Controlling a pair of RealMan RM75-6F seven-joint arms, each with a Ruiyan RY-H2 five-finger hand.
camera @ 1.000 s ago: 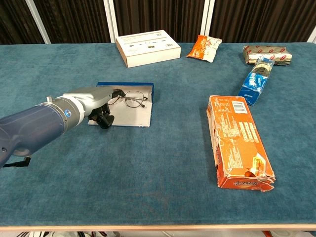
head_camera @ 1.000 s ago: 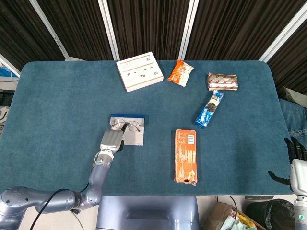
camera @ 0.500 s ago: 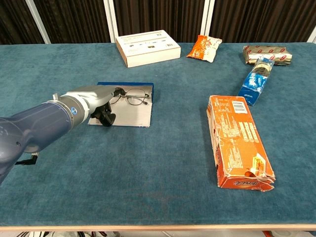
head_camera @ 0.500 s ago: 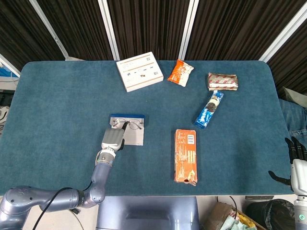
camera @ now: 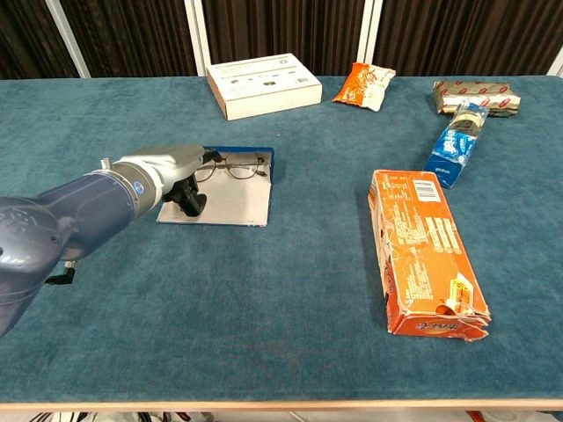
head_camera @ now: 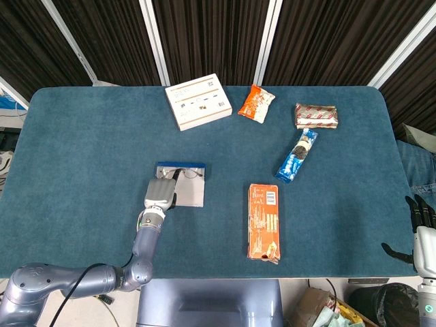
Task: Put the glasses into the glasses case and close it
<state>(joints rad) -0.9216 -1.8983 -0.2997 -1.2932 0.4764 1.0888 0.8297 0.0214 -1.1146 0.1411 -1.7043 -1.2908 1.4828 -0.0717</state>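
The left hand point(camera: 171, 171) rests beside the glasses point(camera: 230, 165) in the open case point(camera: 237, 204); the right hand point(head_camera: 421, 231) hangs off the table, fingers loose.

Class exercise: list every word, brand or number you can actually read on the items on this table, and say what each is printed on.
None can be read.
White box: print too small.
Orange carton: text blurred.
Orange snack bag, blue packet and brown packet: lettering illegible.

Bright even light; soft shadows
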